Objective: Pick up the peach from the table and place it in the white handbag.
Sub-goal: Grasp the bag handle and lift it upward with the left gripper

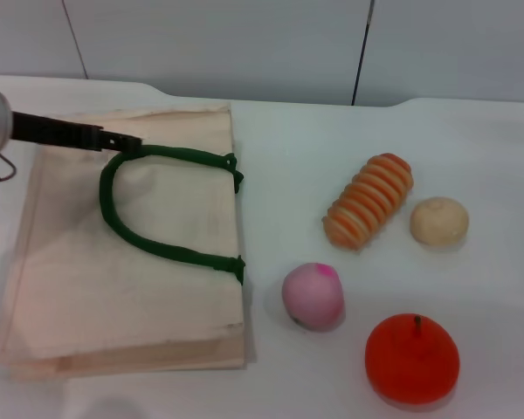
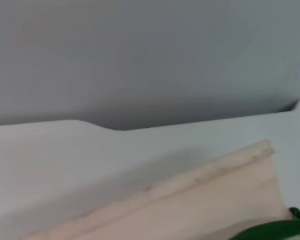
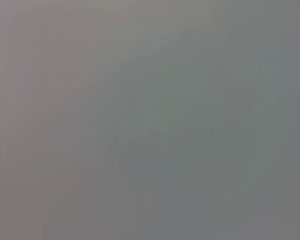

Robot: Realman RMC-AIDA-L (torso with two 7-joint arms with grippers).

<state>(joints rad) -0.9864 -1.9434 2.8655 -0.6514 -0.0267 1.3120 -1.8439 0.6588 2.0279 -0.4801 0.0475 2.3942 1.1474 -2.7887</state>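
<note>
While the peach (image 1: 313,296) lies untouched right of the white handbag (image 1: 131,262), the left end effector (image 1: 131,142) meets its green handle (image 1: 148,240), presumably to open it, finger state unclear.

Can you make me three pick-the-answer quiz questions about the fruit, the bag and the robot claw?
1. Where is the peach?
A. inside the bag
B. on the table, right of the bag
C. in the claw

2. What colour is the bag handle?
A. dark green
B. red
C. blue

3. What is the left claw doing?
A. lifting the red-orange fruit
B. resting on the ridged food
C. meeting the top of a bag handle

Answers:
1. B: in the head view the peach sits on the white table just past the bag's edge.
2. A: the visible loop shows dark green against the cream cloth.
3. C: the dark claw tip reaches the handle's upper bend; the red-orange fruit and the ridged food lie untouched. The right claw is out of sight.
</note>
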